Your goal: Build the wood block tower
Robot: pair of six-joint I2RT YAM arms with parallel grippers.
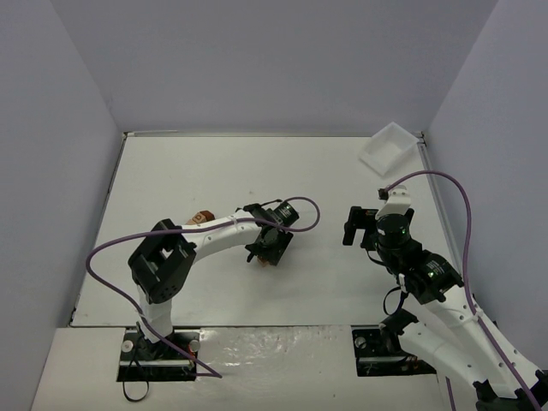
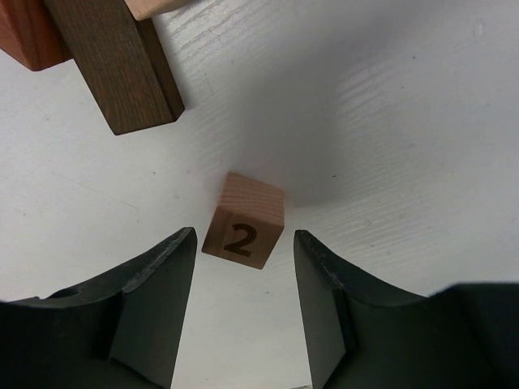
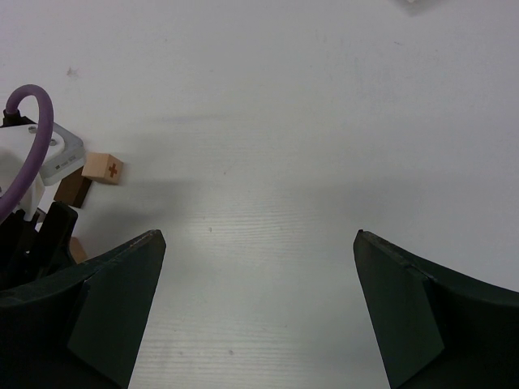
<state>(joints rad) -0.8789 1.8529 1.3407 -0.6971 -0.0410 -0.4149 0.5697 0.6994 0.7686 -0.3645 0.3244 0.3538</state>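
Left gripper (image 2: 243, 240) hangs low with its jaws apart, straddling the numbered cube (image 2: 243, 219). This cube rests on the table (image 2: 389, 121) with a gap on either side, untouched; judged a line-up for a pick. Far left of it stands the tower (image 2: 97, 49) of dark, red and pale blocks, cut off by the frame edge. Overhead, the left arm (image 1: 214, 235) covers most of it, so its height cannot be told. Right gripper (image 3: 259, 243) hovers wide open and holds nothing, well apart to the right.
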